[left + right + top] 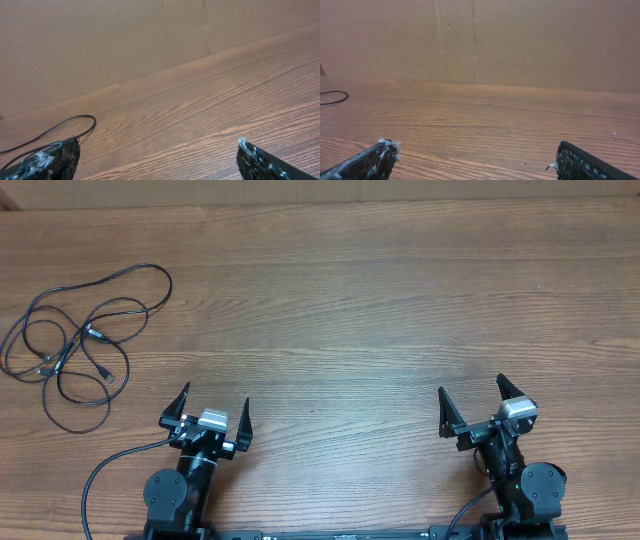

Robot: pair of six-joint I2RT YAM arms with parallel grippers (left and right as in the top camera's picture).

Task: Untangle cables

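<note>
Overhead: thin black tangled cables with silvery plugs (92, 332) sprawl far-left on the wooden table (350, 300), nearest the left gripper (216, 395), jaws spread. The right gripper (470, 385), likewise spread, sits well apart.
Left wrist: a loop lies left of the jaws.
Right wrist: another, far left.

Right claw (476, 147), tips wide apart, over wooden table (485, 115); cable (335, 98) far left.
</note>
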